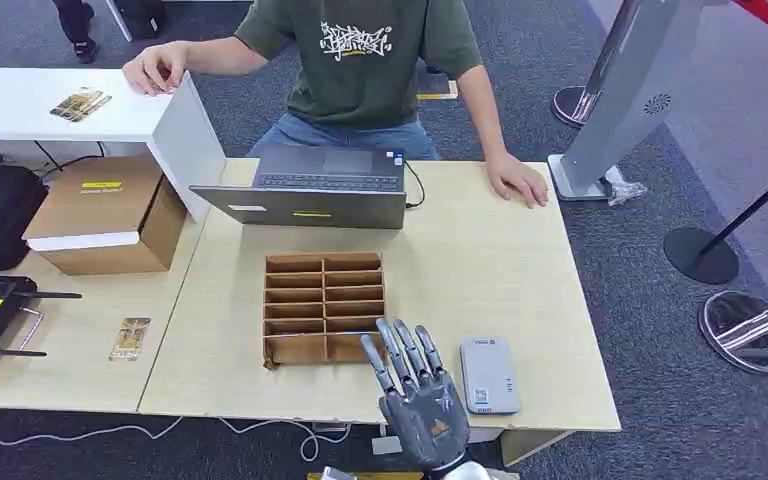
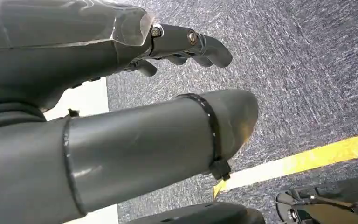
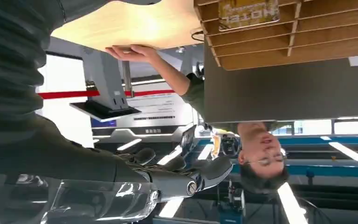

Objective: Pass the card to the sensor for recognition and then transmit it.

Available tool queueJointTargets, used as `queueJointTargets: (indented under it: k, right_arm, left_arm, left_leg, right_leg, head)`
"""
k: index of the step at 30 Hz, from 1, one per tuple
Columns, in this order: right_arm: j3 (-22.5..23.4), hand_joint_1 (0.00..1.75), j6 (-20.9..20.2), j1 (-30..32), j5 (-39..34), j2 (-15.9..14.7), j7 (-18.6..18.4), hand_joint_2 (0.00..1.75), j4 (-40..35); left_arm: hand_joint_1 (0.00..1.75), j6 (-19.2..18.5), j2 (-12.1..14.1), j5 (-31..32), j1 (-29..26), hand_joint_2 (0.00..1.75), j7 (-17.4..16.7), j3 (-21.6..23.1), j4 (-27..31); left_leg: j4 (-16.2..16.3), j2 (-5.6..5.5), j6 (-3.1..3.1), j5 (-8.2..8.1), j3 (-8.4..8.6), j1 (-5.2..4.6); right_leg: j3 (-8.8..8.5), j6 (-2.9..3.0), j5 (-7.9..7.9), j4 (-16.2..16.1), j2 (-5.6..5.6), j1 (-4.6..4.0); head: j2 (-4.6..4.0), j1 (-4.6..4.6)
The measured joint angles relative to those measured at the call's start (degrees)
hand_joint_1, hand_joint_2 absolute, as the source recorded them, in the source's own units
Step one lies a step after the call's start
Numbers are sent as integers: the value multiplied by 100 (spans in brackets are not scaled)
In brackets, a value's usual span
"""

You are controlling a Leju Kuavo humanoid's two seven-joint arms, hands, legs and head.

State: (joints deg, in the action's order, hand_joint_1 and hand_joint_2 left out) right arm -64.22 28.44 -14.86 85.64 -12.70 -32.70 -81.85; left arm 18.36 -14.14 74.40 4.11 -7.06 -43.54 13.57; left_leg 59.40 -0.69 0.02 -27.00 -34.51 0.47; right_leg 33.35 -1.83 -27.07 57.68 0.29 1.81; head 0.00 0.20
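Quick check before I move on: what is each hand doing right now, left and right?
Left hand: open, holding nothing, hanging over the carpet.
Right hand: open, fingers spread, empty, raised over the table's near edge beside the card reader.

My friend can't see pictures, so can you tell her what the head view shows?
A grey robot hand, fingers spread and holding nothing, hovers over the near edge of a wooden table, between a cardboard slot box and a small grey sensor. A person sits across behind a laptop; a card lies far to the left.
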Motion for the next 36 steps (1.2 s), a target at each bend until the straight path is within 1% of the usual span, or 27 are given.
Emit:
queueJointTargets:
  k: [2,4,6,10,11,13,15,17,18,20,23,26,34,36]
  right_arm:
    - [44,0,0,23,0,28,103,175,0]
    - [136,0,-11,66,0,70,309,175,0]
    - [217,0,-15,107,0,114,440,175,0]
    - [518,0,-59,276,0,289,1048,175,-4]
    - [642,0,-126,357,0,371,1293,175,-17]
    - [945,0,-212,547,0,548,1662,175,-35]
    - [1291,0,-308,709,-2,804,2084,175,-39]
    - [1617,0,-380,806,-17,1070,2412,175,-39]
    - [1740,0,-419,825,-28,1165,2515,175,-39]
    - [1977,0,-507,830,-46,1359,2654,175,-33]
    - [2225,0,-614,824,-79,1572,2820,175,-22]
    - [2382,0,-667,796,-116,1714,2896,175,22]
    - [2581,0,-802,673,-359,1952,2868,175,142]
    - [2599,0,-935,653,-470,2017,2826,175,175]
  left_arm:
    - [0,0,0,-6,1,0,0,0,0]
    - [0,-57,2,-15,2,0,0,0,0]
    - [0,-105,2,-20,4,0,0,0,0]
    - [0,-155,11,-33,10,0,4,0,0]
    - [0,-153,13,-29,10,0,13,-4,0]
    - [0,-153,17,-24,7,0,31,-24,0]
    - [0,-179,17,-22,12,0,9,-44,0]
    - [0,-303,17,7,37,0,-93,-46,0]
    - [0,-370,20,13,56,0,-144,-46,0]
    - [0,-452,20,26,103,0,-227,-48,0]
    - [0,-487,20,35,166,0,-256,-50,0]
    - [0,-503,17,35,198,0,-264,-50,0]
    - [0,-555,7,57,245,0,-308,-50,0]
    - [0,-568,2,63,255,0,-326,-50,0]
  left_leg:
    - [0,0,0,0,0,0]
    - [0,-1,0,0,1,0]
    - [0,0,0,0,1,1]
    - [0,0,-1,0,1,1]
    - [0,-1,-1,0,1,2]
    - [0,-1,-1,0,0,3]
    - [-1,0,-1,0,0,4]
    - [-1,0,-1,0,1,4]
    - [-1,0,-1,1,0,5]
    - [-1,0,-2,1,0,5]
    - [0,0,-3,2,2,5]
    - [0,0,-6,5,2,4]
    - [0,0,-6,5,2,5]
    - [0,1,-7,5,2,7]
  right_leg:
    - [0,0,0,0,0,0]
    - [0,0,0,0,-1,0]
    - [0,0,0,0,0,0]
    - [0,0,0,0,0,-1]
    - [0,1,0,0,-1,-1]
    - [0,1,-1,1,-1,-3]
    - [1,1,-1,1,0,-4]
    - [1,2,-1,1,0,-4]
    - [1,2,-1,1,0,-4]
    - [1,2,0,1,0,-4]
    - [-3,2,1,1,0,-3]
    - [-2,6,5,1,1,-3]
    - [0,7,5,1,1,-4]
    - [0,7,5,1,1,-7]
  head:
    - [0,0]
    - [0,0]
    - [0,-2]
    - [0,-2]
    - [0,0]
    - [0,-2]
    - [0,2]
    - [0,0]
    - [0,0]
    - [0,0]
    - [0,0]
    - [0,0]
    - [0,0]
    - [0,0]
